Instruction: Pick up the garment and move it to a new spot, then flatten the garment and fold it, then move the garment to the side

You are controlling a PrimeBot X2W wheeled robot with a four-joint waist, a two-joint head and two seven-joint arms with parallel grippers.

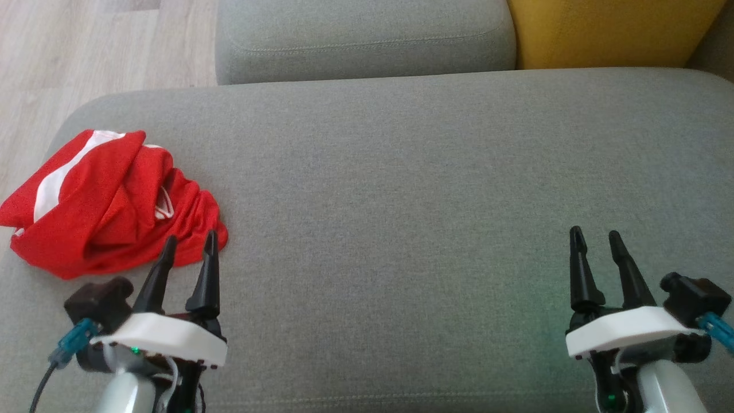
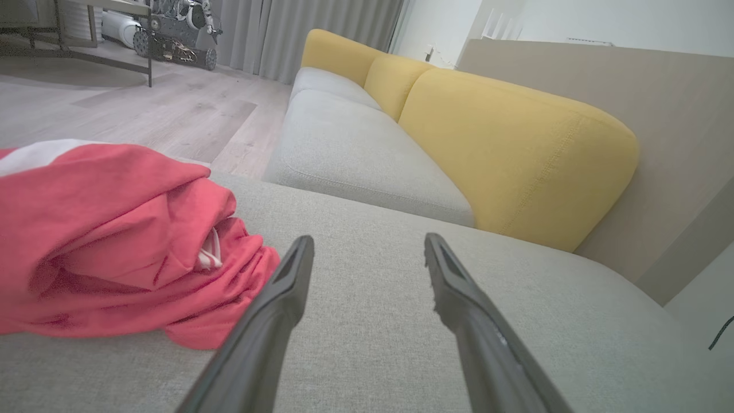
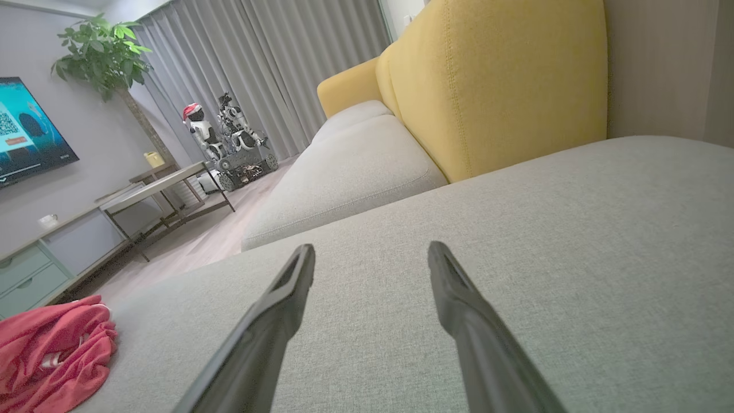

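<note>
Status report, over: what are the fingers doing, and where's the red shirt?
Left gripper open, empty, beside garment. Right gripper open, empty, over sofa cushion. Garment crumpled at cushion's left end. Nothing blocking.

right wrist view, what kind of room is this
Probably a home living room: a grey fabric sofa with yellow back cushions, a lit television screen on the wall, and a tall leafy green plant beside grey floor-length curtains.

Place: home living room | Signs: sofa (image 3: 355,155), TV (image 3: 28,132), houseplant (image 3: 100,57) — curtains (image 3: 258,69)
</note>
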